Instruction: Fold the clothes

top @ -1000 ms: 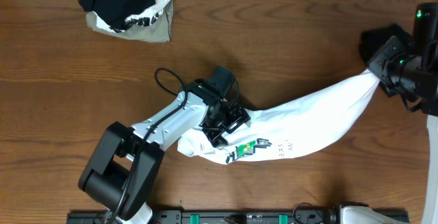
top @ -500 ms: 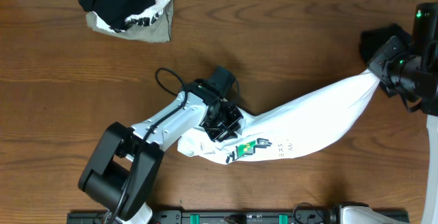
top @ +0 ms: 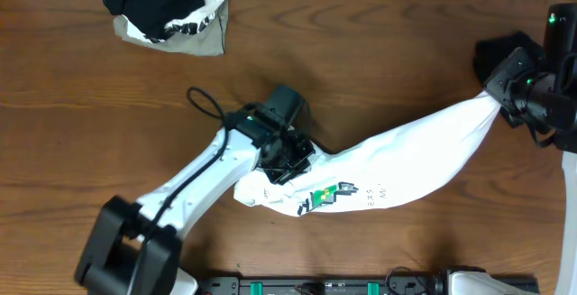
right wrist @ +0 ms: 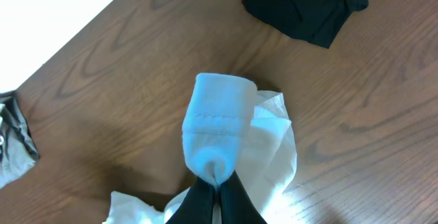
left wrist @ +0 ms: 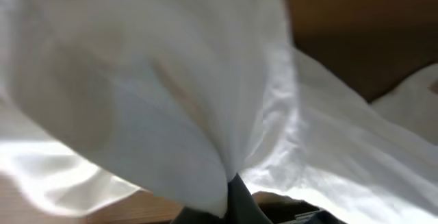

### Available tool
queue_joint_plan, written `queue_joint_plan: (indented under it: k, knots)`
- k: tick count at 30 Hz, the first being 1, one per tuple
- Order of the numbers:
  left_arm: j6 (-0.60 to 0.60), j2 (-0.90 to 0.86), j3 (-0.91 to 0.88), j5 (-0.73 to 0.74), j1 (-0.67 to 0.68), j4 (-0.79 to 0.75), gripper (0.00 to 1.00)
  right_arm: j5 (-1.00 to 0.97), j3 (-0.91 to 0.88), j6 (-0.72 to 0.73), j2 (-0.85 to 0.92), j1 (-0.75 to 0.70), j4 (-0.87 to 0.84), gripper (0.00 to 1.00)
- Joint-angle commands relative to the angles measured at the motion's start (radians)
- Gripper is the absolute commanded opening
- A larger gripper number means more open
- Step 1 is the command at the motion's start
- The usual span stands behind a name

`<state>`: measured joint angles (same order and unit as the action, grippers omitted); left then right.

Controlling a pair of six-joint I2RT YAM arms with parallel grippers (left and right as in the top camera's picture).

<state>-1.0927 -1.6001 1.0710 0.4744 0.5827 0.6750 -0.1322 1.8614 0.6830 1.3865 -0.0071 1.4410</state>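
**White T-shirt** (top: 406, 155): gathered into one long, curved band, running from the left pincer (top: 290, 163) to the right pincer (top: 494, 98). It is widest just beyond the left pincer and narrows to a tight neck at the right pincer. A small dark printed mark (top: 329, 194) with faint lettering beside it shows on the cloth just to the near side of the left pincer. A crumpled tail of the shirt lies on the tabletop (top: 379, 51) directly beneath that pincer. Whether the middle of the band clears the tabletop cannot be told.

**Left pincer:** together, clamped on a fold of the white T-shirt. In the left wrist view the cloth pulls into pleats that meet at the dark fingertips and fills nearly the whole view.

**Right pincer:** together, clamped on the narrow end of the same shirt. In the right wrist view a stitched, doubled edge stands up from the closed fingers, with loose cloth just beside it.

**Other clothes:** a black garment (top: 498, 53) lies on the tabletop near the right pincer, apart from the shirt. A heap of garments (top: 167, 11), black over white-with-black-print over olive-grey, sits at the far edge, well apart from the left pincer.
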Motion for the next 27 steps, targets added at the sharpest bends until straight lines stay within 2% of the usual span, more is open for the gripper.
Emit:
queue_joint_plan:
  k: [1,3,6,8,10,15,27]
  knots:
    - [0.033,0.071,0.003,-0.108,-0.016,0.032,0.06,-0.025,-0.005,-0.019,0.002,0.008,-0.005,0.02]
    - [0.056,0.092,0.003,-0.127,-0.026,0.049,0.06,-0.024,-0.005,-0.019,0.002,0.008,-0.005,0.02]
    - [0.072,0.095,0.002,-0.128,-0.039,0.065,0.30,-0.024,-0.005,-0.019,0.002,0.008,-0.005,0.01]
    - [0.072,0.086,0.000,-0.127,-0.041,0.069,0.54,-0.023,-0.005,-0.018,0.002,0.008,-0.005,0.02]
    - [0.072,0.072,0.000,-0.119,-0.041,0.069,0.63,-0.020,-0.005,-0.017,0.002,0.008,-0.005,0.02]
    - [0.071,0.015,-0.002,-0.064,-0.040,0.069,0.69,-0.020,-0.005,-0.015,0.002,0.008,-0.005,0.02]
    - [0.046,-0.137,-0.002,-0.034,-0.043,0.036,0.69,-0.021,-0.005,-0.019,0.002,0.008,-0.004,0.02]
